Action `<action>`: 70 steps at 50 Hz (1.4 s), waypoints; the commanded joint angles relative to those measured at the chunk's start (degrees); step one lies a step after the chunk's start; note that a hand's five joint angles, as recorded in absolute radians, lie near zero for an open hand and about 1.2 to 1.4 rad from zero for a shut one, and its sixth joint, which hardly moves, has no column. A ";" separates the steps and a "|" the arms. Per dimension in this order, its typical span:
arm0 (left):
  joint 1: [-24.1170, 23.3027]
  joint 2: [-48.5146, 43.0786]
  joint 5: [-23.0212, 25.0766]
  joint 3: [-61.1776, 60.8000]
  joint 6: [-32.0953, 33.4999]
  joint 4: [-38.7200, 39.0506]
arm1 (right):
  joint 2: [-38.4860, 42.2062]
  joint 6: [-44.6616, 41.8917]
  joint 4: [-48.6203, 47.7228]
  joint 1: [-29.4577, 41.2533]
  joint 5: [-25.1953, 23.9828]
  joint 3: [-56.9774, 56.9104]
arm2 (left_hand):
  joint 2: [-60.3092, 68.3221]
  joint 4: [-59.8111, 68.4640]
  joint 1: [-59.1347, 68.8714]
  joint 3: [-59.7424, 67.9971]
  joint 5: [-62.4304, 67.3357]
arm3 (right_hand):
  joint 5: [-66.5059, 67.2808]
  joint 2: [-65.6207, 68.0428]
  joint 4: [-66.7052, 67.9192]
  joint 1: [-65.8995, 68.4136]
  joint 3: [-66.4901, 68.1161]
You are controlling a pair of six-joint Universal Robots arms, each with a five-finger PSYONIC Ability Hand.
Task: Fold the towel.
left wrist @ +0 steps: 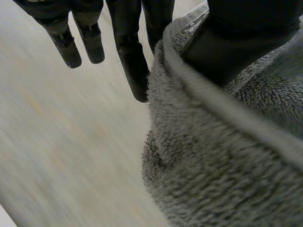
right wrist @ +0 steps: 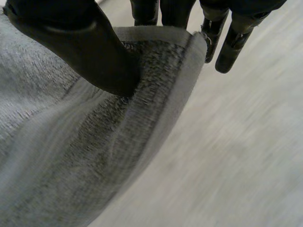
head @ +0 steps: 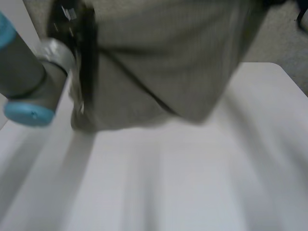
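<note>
Head view: white table [head: 192, 183], carpet [head: 284, 38] bkgd; left hand [left wrist: 134, 71] tight on towel [head: 168, 57].

The towel [head: 163, 62] hangs over the far part of the table [head: 192, 183], left arm [head: 29, 72] beside it.

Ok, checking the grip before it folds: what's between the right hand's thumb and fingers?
The towel, at its hemmed edge: in the right wrist view the thumb of the right hand presses on it, with fingers behind the cloth.
</note>
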 commanded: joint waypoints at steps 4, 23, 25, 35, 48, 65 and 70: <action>0.77 10.86 6.16 -13.29 0.10 13.96 | -9.19 11.84 -11.56 -2.41 -8.84 17.06 | 3.33 -3.36 5.89 -2.97 3.53 | 3.34 4.21 -4.37 3.97 -2.49; 4.81 2.60 13.19 -43.26 5.99 13.44 | -5.00 -6.34 -12.62 -8.92 -17.83 51.98 | 3.33 -3.36 5.89 -2.97 3.53 | 3.34 4.21 -4.37 3.97 -2.49; 4.37 1.55 12.31 -43.96 6.34 13.35 | -3.50 -8.01 -12.10 -8.92 -17.83 52.43 | -3.35 -3.36 -0.78 -2.97 -3.14 | 3.34 4.21 -4.37 3.97 -2.49; 3.67 1.98 6.87 -44.31 6.42 13.35 | -2.26 -11.81 -8.23 -9.80 -17.39 51.73 | -31.58 -3.36 -29.02 -2.97 -31.38 | 3.34 4.21 -4.37 3.97 -2.49; 3.49 1.63 -1.14 -44.40 6.34 13.61 | -2.96 -11.54 -4.11 -11.99 -15.99 51.38 | -45.60 -3.36 -43.03 -2.97 -45.40 | 3.34 4.21 -4.37 3.97 -2.49; 5.33 -0.12 -2.11 -43.61 6.25 14.32 | -4.63 -10.84 -1.28 -15.42 -15.63 50.15 | -37.41 -3.36 -34.84 -2.97 -37.20 | 3.34 4.21 -4.37 3.97 -2.49; 5.69 -0.39 -2.02 -43.52 6.34 14.14 | -4.72 -10.84 -1.28 -16.03 -15.63 49.97 | -22.59 -3.36 -20.02 -2.97 -22.39 | 3.34 4.21 -4.37 3.97 -2.49</action>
